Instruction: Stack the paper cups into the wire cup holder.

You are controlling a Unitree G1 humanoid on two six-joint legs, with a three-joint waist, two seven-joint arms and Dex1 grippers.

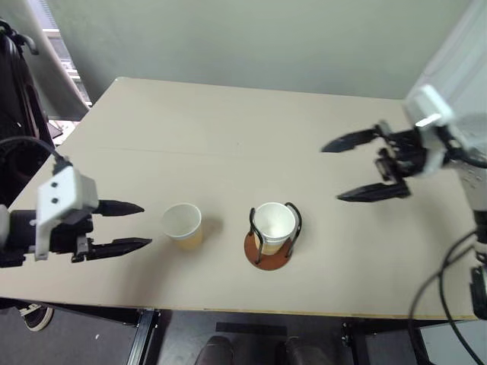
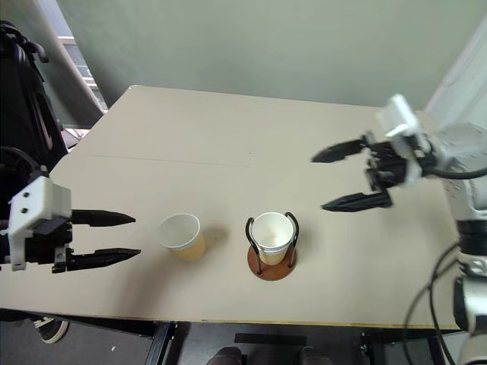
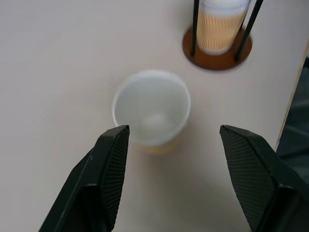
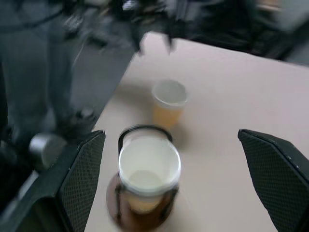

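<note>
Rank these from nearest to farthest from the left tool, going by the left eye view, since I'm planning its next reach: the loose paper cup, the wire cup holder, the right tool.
1. The loose paper cup, standing upright just beyond the left tool.
2. The wire cup holder, mid-table near the front edge, with a cup seated inside.
3. The right tool, raised over the table's far right side.

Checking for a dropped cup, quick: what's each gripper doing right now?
Left gripper: open, empty, facing the loose paper cup.
Right gripper: open, empty, raised well clear of the wire cup holder.
</note>
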